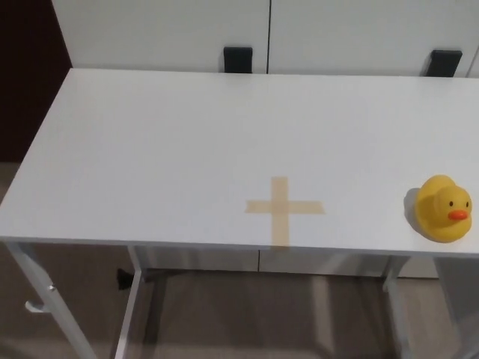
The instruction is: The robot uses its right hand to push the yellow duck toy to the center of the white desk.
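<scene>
Head view, single frame. White counter (150,149) fills most of the picture, seen from above its near edge. Landmark: a cross of tan tape (283,207) stuck flat on the counter top, toward the near edge and a little right of the counter's middle; its lower arm runs down to the near edge. Yellow duck toy (444,208) stands upright on the counter well to the right of the tape cross, at about the same depth as the cross bar, near the near edge and near the right border of the picture. Orange beak points toward the camera and slightly right; two dark eyes visible above it. Duck and cross are well apart, bare white surface between them. Neither robot hand shows in this frame, so the state of the fingers cannot be told, and nothing is touching the duck. Beyond the far edge of the counter from the cross: white cabinet fronts (165,34) with two dark items, possibly handles (238,58), too small to be sure. Metal counter legs (45,299) show below the near edge, left of the cross.
</scene>
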Controlling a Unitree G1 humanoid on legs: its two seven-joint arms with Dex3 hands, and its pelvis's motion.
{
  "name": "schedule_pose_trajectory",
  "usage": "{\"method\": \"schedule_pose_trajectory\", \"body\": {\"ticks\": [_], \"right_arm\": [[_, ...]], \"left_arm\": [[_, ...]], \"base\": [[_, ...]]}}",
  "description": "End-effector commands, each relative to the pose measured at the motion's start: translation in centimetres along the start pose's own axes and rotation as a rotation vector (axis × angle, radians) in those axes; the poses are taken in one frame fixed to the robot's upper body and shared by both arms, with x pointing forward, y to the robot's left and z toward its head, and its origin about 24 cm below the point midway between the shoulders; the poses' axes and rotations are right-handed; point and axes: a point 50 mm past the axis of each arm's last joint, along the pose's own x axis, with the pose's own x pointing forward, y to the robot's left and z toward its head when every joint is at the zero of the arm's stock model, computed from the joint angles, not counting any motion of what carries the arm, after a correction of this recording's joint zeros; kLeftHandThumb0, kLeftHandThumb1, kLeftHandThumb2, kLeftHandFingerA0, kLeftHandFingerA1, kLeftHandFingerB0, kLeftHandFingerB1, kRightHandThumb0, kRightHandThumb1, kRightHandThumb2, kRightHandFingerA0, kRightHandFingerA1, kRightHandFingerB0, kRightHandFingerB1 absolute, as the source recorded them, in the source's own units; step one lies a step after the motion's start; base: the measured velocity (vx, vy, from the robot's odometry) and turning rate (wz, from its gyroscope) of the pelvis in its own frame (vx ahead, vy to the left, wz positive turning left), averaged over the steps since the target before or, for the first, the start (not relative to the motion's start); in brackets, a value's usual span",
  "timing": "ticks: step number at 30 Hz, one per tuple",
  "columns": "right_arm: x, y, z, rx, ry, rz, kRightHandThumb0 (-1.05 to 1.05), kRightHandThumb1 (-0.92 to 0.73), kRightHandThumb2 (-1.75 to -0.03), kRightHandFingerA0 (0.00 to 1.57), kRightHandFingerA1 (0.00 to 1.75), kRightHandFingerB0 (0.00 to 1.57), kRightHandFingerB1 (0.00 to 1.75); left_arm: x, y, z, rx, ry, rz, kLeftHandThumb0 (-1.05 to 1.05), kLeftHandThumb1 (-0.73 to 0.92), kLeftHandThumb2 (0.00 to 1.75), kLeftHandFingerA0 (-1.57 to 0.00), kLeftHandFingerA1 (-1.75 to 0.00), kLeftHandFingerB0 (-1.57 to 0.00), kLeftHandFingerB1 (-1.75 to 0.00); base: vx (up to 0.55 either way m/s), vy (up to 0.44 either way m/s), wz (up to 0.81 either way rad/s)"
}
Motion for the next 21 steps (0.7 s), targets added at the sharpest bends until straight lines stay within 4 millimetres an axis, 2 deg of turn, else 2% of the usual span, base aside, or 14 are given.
{"method": "schedule_pose_trajectory", "body": {"ticks": [1, 4, 6, 7, 8, 9, 10, 11, 12, 13, 16, 17, 18, 21], "right_arm": [[0.1, -0.7, 0.8, 0.005, -0.062, -0.024, -0.08, -0.36, -1.04, 1.05, 0.58, 0.74, 0.52], [0.0, -1.1, 0.6, 0.009, -0.058, -0.057, -0.06, -0.38, -0.99, 1.04, 0.56, 0.67, 0.47], [-0.1, -1.8, 0.9, 0.058, -0.096, -0.103, -0.37, -0.59, -0.64, 0.66, 0.65, 0.43, 0.41], [-0.1, -2.0, 1.0, 0.075, -0.105, -0.114, -0.37, -0.59, -0.64, 0.66, 0.65, 0.43, 0.41], [0.1, -2.6, 1.9, 0.130, -0.152, -0.127, -0.60, -0.67, -0.60, 0.36, 0.67, 0.24, 0.37], [0.1, -3.0, 2.6, 0.168, -0.186, -0.135, -0.60, -0.67, -0.60, 0.36, 0.67, 0.24, 0.37], [0.2, -4.4, 4.6, 0.215, -0.277, -0.167, -0.72, -0.58, -0.95, 0.16, 0.60, 0.07, 0.45], [0.3, -5.1, 5.7, 0.231, -0.315, -0.184, -0.38, -0.47, -1.06, 0.02, 0.54, 0.00, 0.51], [0.4, -5.3, 6.1, 0.240, -0.325, -0.188, -0.38, -0.47, -1.06, 0.02, 0.54, 0.00, 0.51], [0.6, -6.4, 8.4, 0.289, -0.390, -0.204, -0.83, -0.64, -1.07, 0.00, 0.58, 0.00, 0.35], [0.5, -7.2, 10.5, 0.323, -0.464, -0.226, -0.86, -0.66, -1.08, 0.02, 0.61, 0.00, 0.35], [0.3, -7.5, 11.7, 0.343, -0.507, -0.247, -0.87, -0.67, -1.07, 0.03, 0.62, 0.06, 0.38], [0.1, -7.9, 14.1, 0.367, -0.579, -0.265, -0.85, -0.70, -1.11, 0.04, 0.60, 0.00, 0.46], [-0.8, -8.2, 18.2, 0.397, -0.715, -0.291, -0.86, -0.73, -1.10, 0.14, 0.64, 0.03, 0.46]], "left_arm": [[0.0, 0.8, 0.1, 0.014, -0.033, 0.035, -0.15, 0.67, 0.67, -0.85, -0.71, -0.81, -0.58], [0.0, 0.7, 0.0, 0.015, -0.026, 0.030, -0.13, 0.67, 0.69, -0.84, -0.72, -0.82, -0.59], [0.0, 0.7, -0.1, 0.018, -0.025, 0.034, -0.15, 0.68, 0.65, -0.85, -0.70, -0.80, -0.58], [0.0, 0.7, -0.1, 0.023, -0.025, 0.034, -0.15, 0.68, 0.65, -0.85, -0.70, -0.80, -0.58], [0.0, 0.7, -0.1, 0.022, -0.021, 0.033, -0.16, 0.69, 0.63, -0.86, -0.68, -0.80, -0.56], [0.0, 0.7, -0.1, 0.021, -0.017, 0.032, -0.16, 0.69, 0.63, -0.86, -0.68, -0.80, -0.56], [0.0, 0.7, -0.2, 0.007, -0.020, 0.029, -0.15, 0.66, 0.69, -0.86, -0.73, -0.84, -0.58], [0.0, 0.7, -0.2, 0.003, -0.024, 0.029, -0.15, 0.66, 0.70, -0.86, -0.73, -0.85, -0.59], [0.0, 0.7, -0.2, 0.005, -0.025, 0.029, -0.15, 0.66, 0.70, -0.86, -0.73, -0.85, -0.59], [0.0, 0.7, -0.1, 0.014, -0.027, 0.029, -0.14, 0.65, 0.71, -0.85, -0.71, -0.84, -0.57], [0.0, 0.7, -0.1, 0.018, -0.026, 0.029, -0.16, 0.67, 0.67, -0.84, -0.71, -0.80, -0.58], [0.0, 0.8, 0.1, 0.023, -0.029, 0.031, -0.17, 0.69, 0.63, -0.85, -0.70, -0.81, -0.56], [0.1, 0.8, 0.2, 0.019, -0.029, 0.033, -0.15, 0.68, 0.65, -0.84, -0.71, -0.81, -0.58], [0.1, 1.0, 0.4, 0.007, -0.035, 0.037, -0.14, 0.67, 0.67, -0.85, -0.75, -0.82, -0.60]], "base": [[0.00, 0.000, 0.00], [0.00, 0.000, 0.00], [0.00, 0.000, 0.00], [0.00, 0.000, 0.00], [0.00, 0.000, 0.00], [0.00, 0.000, 0.00], [0.00, 0.000, 0.00], [0.00, 0.000, 0.00], [0.00, 0.000, 0.00], [0.00, 0.000, 0.00], [0.00, 0.000, 0.00], [0.00, 0.000, 0.00], [0.01, 0.000, 0.07], [0.00, 0.000, 0.00]]}}
